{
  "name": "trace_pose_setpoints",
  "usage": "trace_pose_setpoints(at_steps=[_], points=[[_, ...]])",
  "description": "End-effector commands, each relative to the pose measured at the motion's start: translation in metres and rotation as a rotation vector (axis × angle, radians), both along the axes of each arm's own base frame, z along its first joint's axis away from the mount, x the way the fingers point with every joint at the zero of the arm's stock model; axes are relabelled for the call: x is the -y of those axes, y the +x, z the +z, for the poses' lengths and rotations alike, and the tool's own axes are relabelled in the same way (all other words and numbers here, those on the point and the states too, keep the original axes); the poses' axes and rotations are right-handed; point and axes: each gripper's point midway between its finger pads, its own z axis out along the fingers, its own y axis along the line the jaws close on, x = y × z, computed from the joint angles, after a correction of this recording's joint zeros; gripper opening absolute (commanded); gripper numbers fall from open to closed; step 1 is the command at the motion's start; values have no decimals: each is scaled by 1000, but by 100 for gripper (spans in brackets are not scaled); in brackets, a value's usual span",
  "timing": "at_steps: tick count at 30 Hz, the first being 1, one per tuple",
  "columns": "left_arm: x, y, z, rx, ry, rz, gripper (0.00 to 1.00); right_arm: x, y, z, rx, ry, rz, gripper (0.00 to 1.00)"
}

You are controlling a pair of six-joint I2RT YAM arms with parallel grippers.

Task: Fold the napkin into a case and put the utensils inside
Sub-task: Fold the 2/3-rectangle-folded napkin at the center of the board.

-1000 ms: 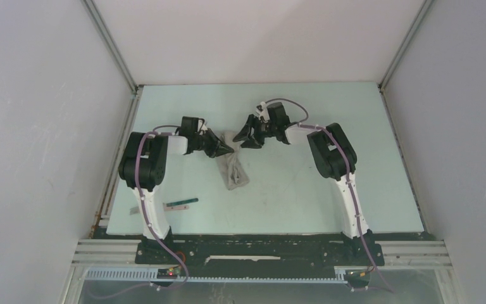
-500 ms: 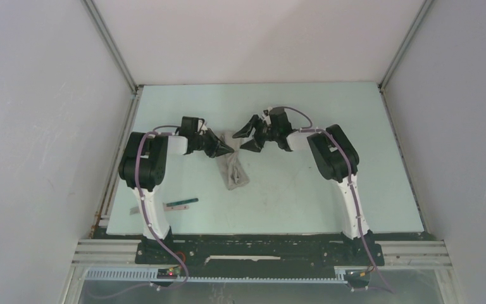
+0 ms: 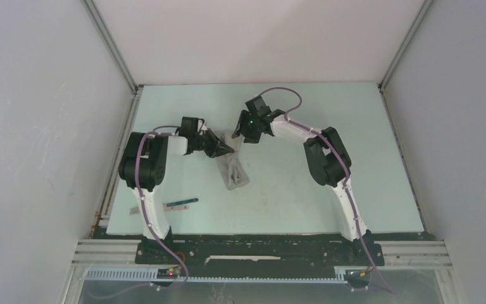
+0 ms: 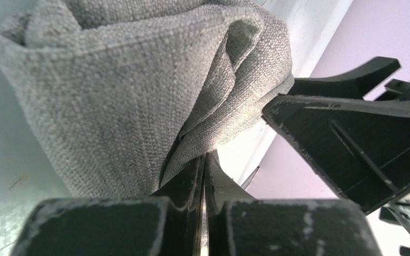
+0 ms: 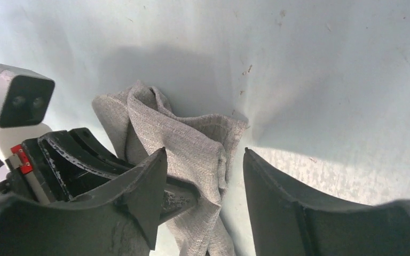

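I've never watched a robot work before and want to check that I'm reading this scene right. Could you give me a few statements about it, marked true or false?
1. The left pincer is clamped shut on the grey napkin. True.
2. The right pincer grips the napkin too. False: its jaws stand open at the cloth's far end, closed on nothing.
3. The napkin lies spread out as a flat, smooth square. False: it is bunched and wrinkled into a narrow heap.
4. A green-handled utensil lies on the table near the left arm, apart from the napkin. True.
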Motion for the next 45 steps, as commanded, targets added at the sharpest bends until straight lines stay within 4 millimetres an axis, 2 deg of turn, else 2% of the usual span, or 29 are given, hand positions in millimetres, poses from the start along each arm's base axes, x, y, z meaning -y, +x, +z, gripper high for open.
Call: trace_pose_setpoints(at_steps=[1, 4, 9, 14, 18, 25, 30, 34, 39, 42, 45], points=[[-14, -4, -13, -38, 50, 42, 4, 18, -11, -18, -1, -236, 38, 60], [-14, -6, -14, -42, 50, 42, 4, 20, -9, -19, 28, -316, 33, 59], [-14, -5, -13, -39, 48, 41, 4, 15, -7, -34, -8, -322, 47, 66], [-13, -6, -13, -40, 49, 39, 4, 10, -5, -44, -7, -304, 58, 65], [-13, -5, -13, -42, 46, 40, 4, 9, -7, -44, -14, -319, 55, 59], [-12, -5, -10, -35, 43, 39, 4, -2, -4, -41, 2, -289, 72, 40], [-12, -3, -3, -18, 43, 34, 8, -19, 4, -20, 79, -211, 128, 21], [-15, 1, 17, 31, 67, 22, 20, -28, 12, 15, 186, -147, 165, 9], [-25, 1, 45, 73, 86, 26, 35, -38, 6, 45, 222, -60, 201, 0], [-34, -4, 60, 98, 78, 43, 42, -40, 0, 58, 232, -28, 203, 0], [-47, -14, 67, 114, 91, 58, 46, -42, -5, 70, 247, -4, 206, 0]])
